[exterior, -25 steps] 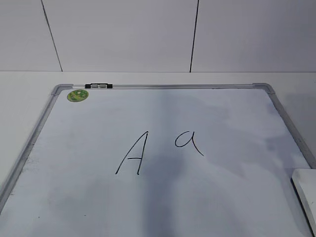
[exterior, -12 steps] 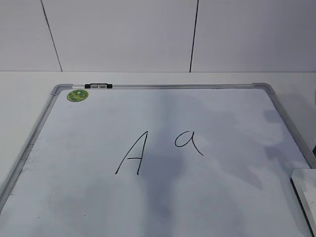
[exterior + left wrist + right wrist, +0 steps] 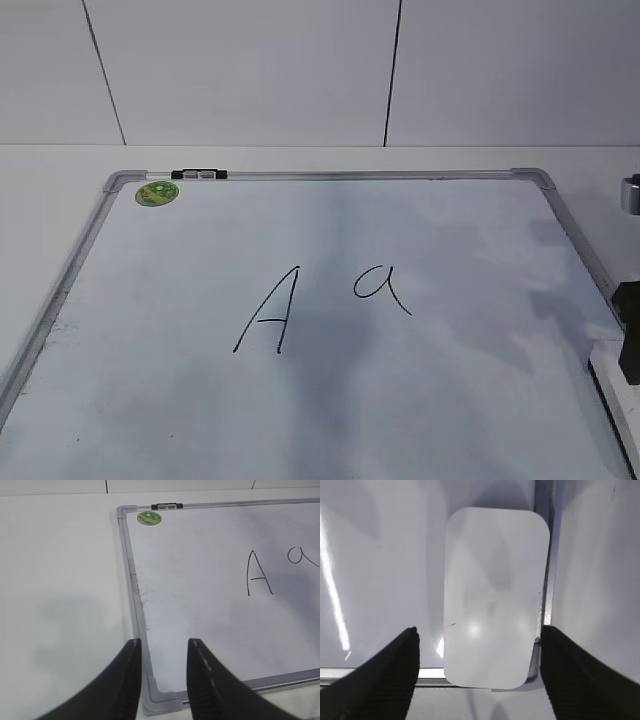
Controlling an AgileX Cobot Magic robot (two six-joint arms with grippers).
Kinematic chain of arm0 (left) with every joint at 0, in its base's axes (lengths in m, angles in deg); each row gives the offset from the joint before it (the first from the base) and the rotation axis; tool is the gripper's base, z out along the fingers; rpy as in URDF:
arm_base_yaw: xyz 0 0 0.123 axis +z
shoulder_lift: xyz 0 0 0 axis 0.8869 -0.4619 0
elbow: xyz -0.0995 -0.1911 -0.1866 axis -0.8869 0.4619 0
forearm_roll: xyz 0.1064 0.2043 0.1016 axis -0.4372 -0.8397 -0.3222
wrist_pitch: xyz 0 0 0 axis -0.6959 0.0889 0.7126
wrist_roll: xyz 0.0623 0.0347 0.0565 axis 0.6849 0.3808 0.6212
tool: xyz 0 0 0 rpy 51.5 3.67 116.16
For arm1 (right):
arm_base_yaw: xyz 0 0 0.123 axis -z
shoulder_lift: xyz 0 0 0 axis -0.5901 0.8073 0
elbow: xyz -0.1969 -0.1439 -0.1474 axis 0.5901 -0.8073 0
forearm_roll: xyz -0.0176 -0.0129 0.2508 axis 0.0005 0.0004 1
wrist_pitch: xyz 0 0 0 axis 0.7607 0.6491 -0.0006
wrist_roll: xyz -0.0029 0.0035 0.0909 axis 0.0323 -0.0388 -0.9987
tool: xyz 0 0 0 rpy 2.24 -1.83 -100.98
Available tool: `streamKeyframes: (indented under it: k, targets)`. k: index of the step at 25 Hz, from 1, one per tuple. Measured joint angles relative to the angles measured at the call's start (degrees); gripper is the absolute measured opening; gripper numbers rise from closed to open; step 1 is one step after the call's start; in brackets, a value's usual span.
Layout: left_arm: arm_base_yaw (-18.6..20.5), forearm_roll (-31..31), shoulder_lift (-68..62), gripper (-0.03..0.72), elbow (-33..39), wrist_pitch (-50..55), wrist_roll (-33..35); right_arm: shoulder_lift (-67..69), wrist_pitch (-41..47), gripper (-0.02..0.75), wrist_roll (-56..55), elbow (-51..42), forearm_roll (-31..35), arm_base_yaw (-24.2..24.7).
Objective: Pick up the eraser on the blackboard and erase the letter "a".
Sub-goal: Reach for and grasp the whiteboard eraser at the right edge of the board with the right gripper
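The blackboard (image 3: 350,175) is a white dry-erase board lying flat, with a capital "A" (image 3: 270,312) and the letter "a" (image 3: 381,286) in black marker. The eraser (image 3: 495,597) is a white rounded block lying in the board's near right corner, seen at the edge of the exterior view (image 3: 618,385). My right gripper (image 3: 480,629) is open, with one jaw on each side of the eraser, not touching it. It shows at the right edge of the exterior view (image 3: 630,335). My left gripper (image 3: 163,642) is open and empty over the board's near left corner.
A green round magnet (image 3: 157,193) sits in the board's far left corner, next to a black and silver clip (image 3: 199,174) on the frame. White table surrounds the board, and a white panelled wall stands behind it.
My right arm has come into the exterior view at the right edge, just above the eraser. The board, the letters and the eraser have not moved.
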Motion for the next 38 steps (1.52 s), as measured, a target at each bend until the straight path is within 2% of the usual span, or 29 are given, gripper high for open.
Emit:
streamKeyframes:
  k: [20,38]
  targets:
    - [0.0,0.0,0.0,0.235,0.0,0.0,0.0,-5.27,-5.42,0.593,-0.43,-9.16,0.57,0.0]
    - [0.0,0.0,0.0,0.235,0.0,0.0,0.0,-3.76,-8.43,0.593,-1.62,-9.36,0.12,0.0]
